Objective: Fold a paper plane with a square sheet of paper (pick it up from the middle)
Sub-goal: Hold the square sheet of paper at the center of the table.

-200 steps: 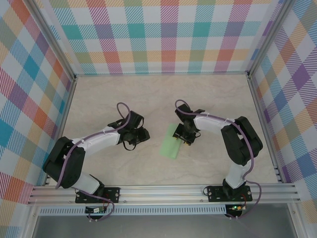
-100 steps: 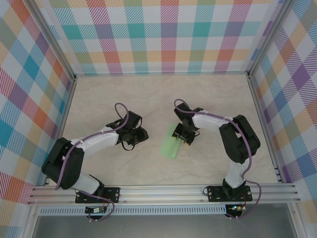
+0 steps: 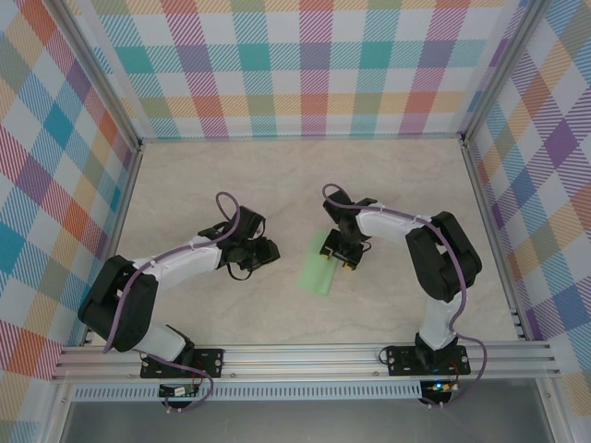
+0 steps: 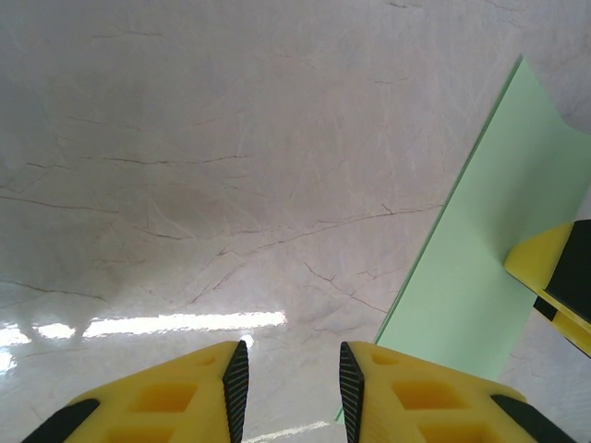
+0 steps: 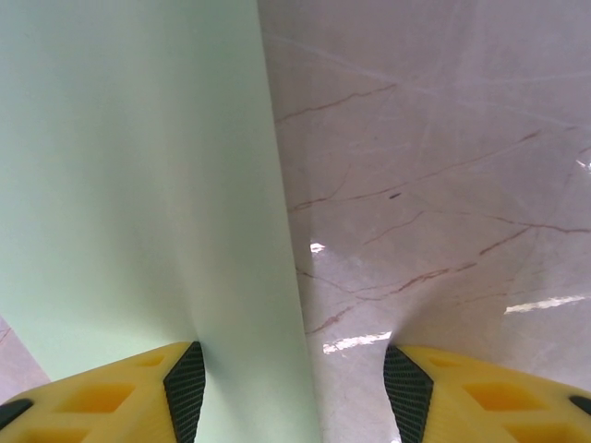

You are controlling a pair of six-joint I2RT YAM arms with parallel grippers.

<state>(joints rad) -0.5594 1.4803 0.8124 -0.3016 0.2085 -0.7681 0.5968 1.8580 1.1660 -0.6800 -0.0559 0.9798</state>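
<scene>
lying flat on the table (image 3: 388, 185) between the arms: the square sheet of paper (image 3: 320, 266), showing as a narrow pale-green strip. hovering low over its right long edge, the right gripper (image 5: 295, 378), spread wide and pinching nothing. just left of the strip, the left gripper (image 4: 288, 378), narrowly parted and empty. likely featherlight, limp and slippery on that glossy top. best nipped gently at mid-edge, or liable to slide and crumple.

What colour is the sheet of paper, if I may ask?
The paper is pale green; clearest from the right wrist.
</scene>
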